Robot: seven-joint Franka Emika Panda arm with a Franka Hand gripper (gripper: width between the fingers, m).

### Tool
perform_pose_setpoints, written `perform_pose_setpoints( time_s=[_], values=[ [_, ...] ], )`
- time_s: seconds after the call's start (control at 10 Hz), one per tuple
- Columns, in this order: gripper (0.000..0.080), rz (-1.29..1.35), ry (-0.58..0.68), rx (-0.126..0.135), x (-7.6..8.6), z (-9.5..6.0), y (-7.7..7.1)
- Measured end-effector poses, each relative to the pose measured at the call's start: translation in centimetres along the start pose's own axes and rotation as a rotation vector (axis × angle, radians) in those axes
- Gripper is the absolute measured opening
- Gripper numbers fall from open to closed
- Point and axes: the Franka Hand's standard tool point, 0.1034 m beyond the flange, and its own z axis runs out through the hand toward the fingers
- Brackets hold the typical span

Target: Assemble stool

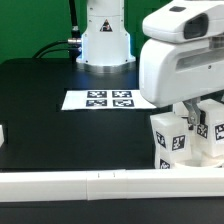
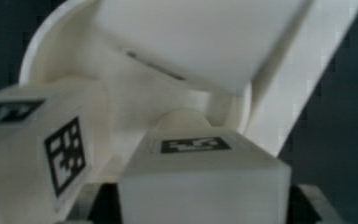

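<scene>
In the wrist view a white stool leg with a tag on its end stands between my gripper's dark fingers, which press on both of its sides. A second tagged leg stands right beside it. The round white seat lies flat beneath both legs. In the exterior view the gripper hangs over the cluster of tagged white stool parts at the exterior view's right. The hand hides much of them.
The marker board lies in front of the robot base. A long white rail runs along the near edge, close under the stool parts. A small white piece shows at the exterior view's left edge.
</scene>
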Motion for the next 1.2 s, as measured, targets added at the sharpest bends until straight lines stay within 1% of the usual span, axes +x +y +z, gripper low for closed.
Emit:
perform_pose_setpoints(
  time_s=[0.2,0.4,0.5,0.6,0.7,0.9,1.0,1.2],
  values=[
    [0.0334,0.148,0.0,0.006,0.0,0.0,-0.1],
    [0.0335,0.251,0.0,0.007,0.0,0.0,-0.2],
    [0.0335,0.462,0.008,0.022,0.1,0.0,-0.5],
    [0.0335,0.675,0.02,0.031,0.1,0.1,-0.8],
    [0.0335,0.878,0.029,0.03,0.0,0.4,-1.4],
    [0.0335,1.04,0.056,0.064,0.1,0.4,-1.3],
    [0.0335,1.097,0.055,0.068,0.2,0.4,-1.4],
    [0.0335,1.092,0.054,0.068,0.2,0.4,-1.4]
  ],
)
